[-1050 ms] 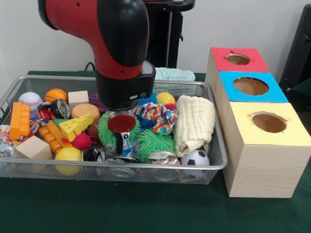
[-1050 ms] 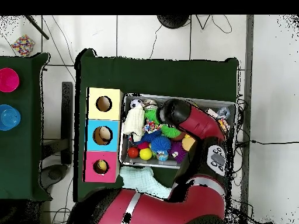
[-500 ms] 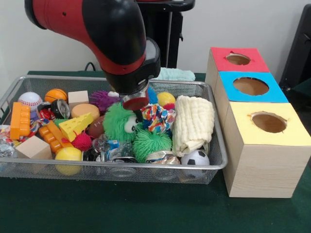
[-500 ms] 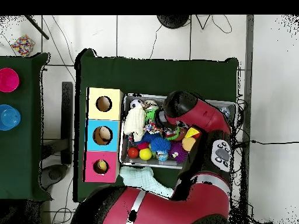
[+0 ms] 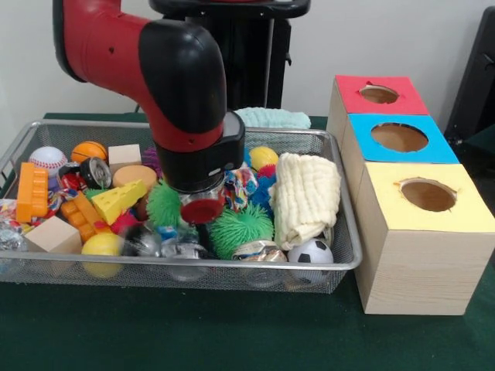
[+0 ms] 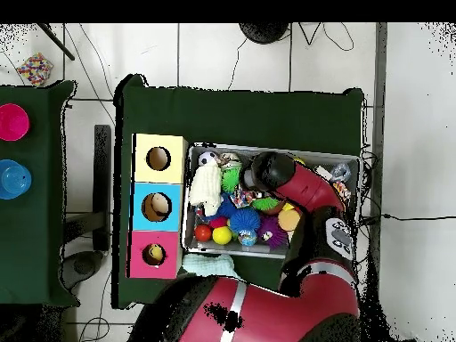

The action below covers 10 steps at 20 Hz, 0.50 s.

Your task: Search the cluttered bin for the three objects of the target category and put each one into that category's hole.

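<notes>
The red and black arm (image 5: 166, 85) hangs low over the wire mesh bin (image 5: 340, 259), and its end effector (image 5: 203, 207) is down among the toys. All I can make out is a red round tip; whether anything is held, I cannot tell from here, but the gripper is set wide open.

Which category is wanted is not something I can read off the scene, so the target pieces are somewhere in that heap, unidentified. The holes wait in the wooden box with red, blue and yellow tops (image 5: 402, 166), standing just beside the bin on the green worktop (image 5: 232, 332).

Risks now: the tip sits between a green spiky rubber ball (image 5: 241, 228) and a second green spiky ball (image 5: 164, 205), with crushed shiny cans (image 5: 259, 251) just beside them. A lift from this spot could drag a neighbour along or knock a loose piece over the low rim.

Around it: a cream folded towel (image 5: 309, 197) lies against the bin's box-side end, a small black-and-white football (image 5: 311, 251) below it, a yellow cheese-shaped wedge (image 5: 120, 201), an orange toy brick (image 5: 31, 192) and a plain wooden cube (image 5: 52, 234) on the other side. That towel stands between the pile and the holes.
</notes>
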Available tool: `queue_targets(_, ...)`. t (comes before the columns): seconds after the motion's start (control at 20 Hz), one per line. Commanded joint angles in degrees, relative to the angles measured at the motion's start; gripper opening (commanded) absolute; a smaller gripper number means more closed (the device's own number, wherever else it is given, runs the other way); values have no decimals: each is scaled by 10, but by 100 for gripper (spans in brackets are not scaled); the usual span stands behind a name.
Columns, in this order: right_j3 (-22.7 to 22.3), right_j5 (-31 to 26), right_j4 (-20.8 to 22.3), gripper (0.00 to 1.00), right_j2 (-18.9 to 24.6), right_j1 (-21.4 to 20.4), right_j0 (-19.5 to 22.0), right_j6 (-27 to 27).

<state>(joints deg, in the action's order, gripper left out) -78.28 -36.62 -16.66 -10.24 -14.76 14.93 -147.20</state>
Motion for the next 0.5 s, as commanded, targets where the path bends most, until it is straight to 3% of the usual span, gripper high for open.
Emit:
queue_targets(0.05, -76, 220, 31, 100, 61, 19, -2, -59)
queue_targets(0.2, -53, 165, 24, 100, 5, 4, -39, -65)
queue_targets(0.5, -47, 175, 3, 100, -34, 18, -75, -86)
